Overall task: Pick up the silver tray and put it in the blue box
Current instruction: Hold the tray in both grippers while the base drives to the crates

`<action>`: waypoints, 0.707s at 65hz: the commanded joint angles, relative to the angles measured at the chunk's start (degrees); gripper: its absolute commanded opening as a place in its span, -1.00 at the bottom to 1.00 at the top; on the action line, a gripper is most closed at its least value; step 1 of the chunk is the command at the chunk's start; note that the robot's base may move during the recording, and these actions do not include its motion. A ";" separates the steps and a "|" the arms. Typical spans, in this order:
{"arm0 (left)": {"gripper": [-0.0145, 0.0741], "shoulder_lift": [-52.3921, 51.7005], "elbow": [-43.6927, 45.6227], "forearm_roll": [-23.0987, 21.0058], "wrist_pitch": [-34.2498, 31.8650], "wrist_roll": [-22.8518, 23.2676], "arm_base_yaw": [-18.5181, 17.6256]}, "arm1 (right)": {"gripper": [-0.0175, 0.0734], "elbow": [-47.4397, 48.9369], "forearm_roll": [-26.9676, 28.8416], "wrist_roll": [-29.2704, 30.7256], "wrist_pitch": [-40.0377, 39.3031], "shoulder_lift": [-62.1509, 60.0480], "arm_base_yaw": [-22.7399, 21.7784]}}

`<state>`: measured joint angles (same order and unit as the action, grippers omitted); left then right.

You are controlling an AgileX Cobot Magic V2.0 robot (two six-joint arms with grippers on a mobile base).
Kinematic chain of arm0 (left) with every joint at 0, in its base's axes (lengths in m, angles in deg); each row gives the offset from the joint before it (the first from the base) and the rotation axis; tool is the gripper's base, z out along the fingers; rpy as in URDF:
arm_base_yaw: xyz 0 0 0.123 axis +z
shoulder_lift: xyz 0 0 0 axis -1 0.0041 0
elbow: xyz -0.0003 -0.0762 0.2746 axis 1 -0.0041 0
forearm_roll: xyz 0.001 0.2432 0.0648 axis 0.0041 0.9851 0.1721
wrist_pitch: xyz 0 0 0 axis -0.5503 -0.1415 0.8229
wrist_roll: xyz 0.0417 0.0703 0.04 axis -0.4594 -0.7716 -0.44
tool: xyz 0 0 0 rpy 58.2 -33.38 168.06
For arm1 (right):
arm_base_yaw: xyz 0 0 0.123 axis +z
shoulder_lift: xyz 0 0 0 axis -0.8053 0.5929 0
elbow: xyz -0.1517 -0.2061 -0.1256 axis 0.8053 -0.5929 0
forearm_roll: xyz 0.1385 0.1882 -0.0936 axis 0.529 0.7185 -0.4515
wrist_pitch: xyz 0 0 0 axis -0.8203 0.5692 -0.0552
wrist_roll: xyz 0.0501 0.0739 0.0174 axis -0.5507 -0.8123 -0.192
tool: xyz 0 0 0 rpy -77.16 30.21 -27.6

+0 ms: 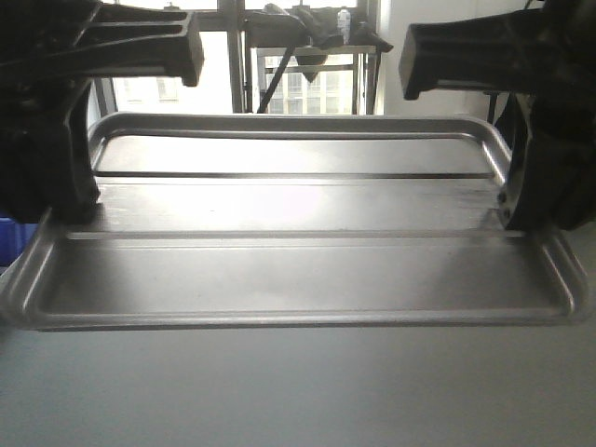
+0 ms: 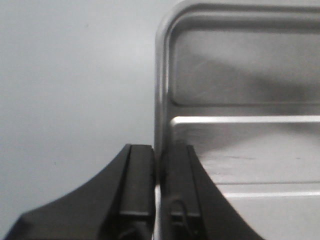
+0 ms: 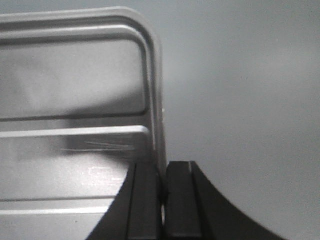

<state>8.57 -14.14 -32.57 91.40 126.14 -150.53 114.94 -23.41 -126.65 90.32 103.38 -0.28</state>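
In the front-facing view, you have the silver tray (image 1: 298, 270) filling the middle of the picture, long side towards you. Its recessed centre shows bare metal crossed by two long straight ridges. Your left hand (image 1: 73, 212) sits on the tray's left short rim and your right hand (image 1: 520, 216) on the right short rim, both seen as dark masses whose fingers you cannot make out here. Grey worktop (image 1: 298, 391) lies below the near rim. You cannot tell from here whether the tray rests on it or hangs above. A small blue patch (image 1: 9, 244) peeks out behind the left hand, too little of it to say what it is. Beyond the far rim stands a bright window (image 1: 298, 84) with a dark frame in front of it.

In the left wrist view, your left hand (image 2: 161, 165) is pinching the silver tray (image 2: 240, 75). One finger (image 2: 137, 185) lies outside the raised rim and the other inside, pressed against it. The tray runs off to the right, with plain worktop (image 2: 75, 75) to the left.

In the right wrist view, your right hand (image 3: 164, 180) clamps the opposite rim of the silver tray (image 3: 75, 75) the same way, one finger (image 3: 146, 200) over the metal and one outside it. Bare worktop (image 3: 240, 75) spreads to the right.
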 commanded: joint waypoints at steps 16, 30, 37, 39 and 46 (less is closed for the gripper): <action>-0.70 -1.61 1.53 1.12 -1.58 0.56 -0.52 | -0.47 1.69 -2.86 0.51 -2.33 -1.48 0.26; -0.70 -1.61 1.53 1.22 -1.58 0.56 -0.52 | -0.47 1.69 -2.86 0.51 -2.33 -1.48 0.26; -0.70 -1.61 1.53 1.22 -1.58 0.56 -0.52 | -0.47 1.69 -2.86 0.51 -2.33 -1.48 0.26; -0.70 -1.61 1.53 1.22 -1.58 0.56 -0.52 | -0.47 1.69 -2.86 0.51 -2.33 -1.48 0.26; -0.70 -1.61 1.53 1.22 -1.58 0.56 -0.52 | -0.47 1.69 -2.86 0.51 -2.33 -1.48 0.26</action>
<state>8.57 -14.14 -32.57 91.40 126.14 -150.53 114.94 -23.41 -126.65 90.32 103.38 -0.28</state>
